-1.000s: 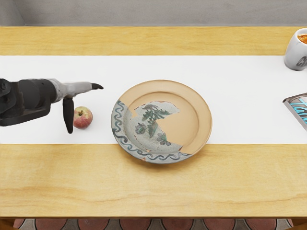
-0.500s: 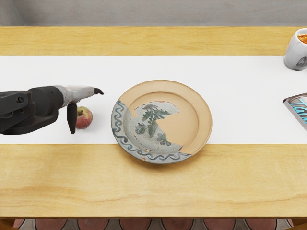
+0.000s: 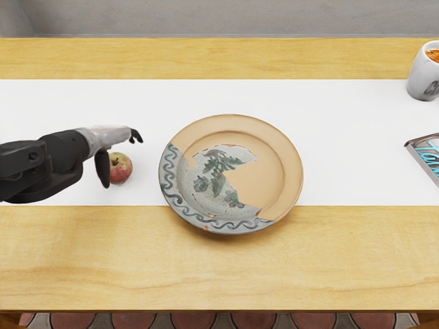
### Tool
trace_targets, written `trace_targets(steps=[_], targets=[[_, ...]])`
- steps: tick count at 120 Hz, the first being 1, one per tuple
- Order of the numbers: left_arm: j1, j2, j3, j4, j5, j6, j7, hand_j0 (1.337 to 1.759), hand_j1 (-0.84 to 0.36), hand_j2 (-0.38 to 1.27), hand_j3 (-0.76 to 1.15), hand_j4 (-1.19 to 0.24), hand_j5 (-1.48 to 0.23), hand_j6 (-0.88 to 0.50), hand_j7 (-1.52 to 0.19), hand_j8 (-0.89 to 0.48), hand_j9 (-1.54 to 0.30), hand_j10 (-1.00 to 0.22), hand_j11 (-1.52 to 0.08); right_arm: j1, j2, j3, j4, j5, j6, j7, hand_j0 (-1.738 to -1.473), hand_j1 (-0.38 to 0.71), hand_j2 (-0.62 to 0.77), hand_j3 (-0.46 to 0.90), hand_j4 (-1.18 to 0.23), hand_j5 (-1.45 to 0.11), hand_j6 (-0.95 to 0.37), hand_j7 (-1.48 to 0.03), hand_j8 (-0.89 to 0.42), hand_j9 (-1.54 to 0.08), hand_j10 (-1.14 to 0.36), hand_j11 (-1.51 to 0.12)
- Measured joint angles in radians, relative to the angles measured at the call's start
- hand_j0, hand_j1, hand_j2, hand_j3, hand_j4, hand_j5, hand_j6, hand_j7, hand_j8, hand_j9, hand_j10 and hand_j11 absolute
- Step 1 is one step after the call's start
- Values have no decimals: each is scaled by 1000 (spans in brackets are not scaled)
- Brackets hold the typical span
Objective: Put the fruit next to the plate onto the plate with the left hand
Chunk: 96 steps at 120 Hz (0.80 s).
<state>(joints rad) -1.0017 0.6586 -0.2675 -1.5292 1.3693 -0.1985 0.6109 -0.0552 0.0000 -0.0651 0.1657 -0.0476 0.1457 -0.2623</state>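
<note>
A small red and yellow apple [image 3: 121, 168] lies on the white runner, just left of the plate [image 3: 274, 154]. The plate is tan with a grey-blue patterned patch and holds nothing. My left hand [image 3: 118, 152] comes in from the left edge and hovers right over the apple. Its fingers [image 3: 134, 134] curl downward behind the fruit while the thumb [image 3: 103, 170] hangs down on the apple's left side. The hand does not close on the apple. The right arm is out of view.
A white mug [image 3: 425, 68] with orange contents stands at the back right. A dark object with blue print [image 3: 426, 154] pokes in from the right edge. The white runner [image 3: 343, 110] crosses the wooden table [image 3: 219, 260].
The left hand has lowered and drawn in over the apple, and its outstretched fingers have begun to curl downward. The apple and plate have not moved.
</note>
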Motion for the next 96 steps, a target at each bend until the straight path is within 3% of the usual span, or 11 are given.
trace_targets(steps=[96], targets=[[28, -30, 54, 46, 38, 55, 0, 1658, -3, 63, 0, -300, -385, -301, -385, -301, -384, -299, -384, 0, 0, 0, 0, 0, 0, 0, -1658, -349, 0, 0, 0, 0, 0, 0, 0, 0, 0, 0]])
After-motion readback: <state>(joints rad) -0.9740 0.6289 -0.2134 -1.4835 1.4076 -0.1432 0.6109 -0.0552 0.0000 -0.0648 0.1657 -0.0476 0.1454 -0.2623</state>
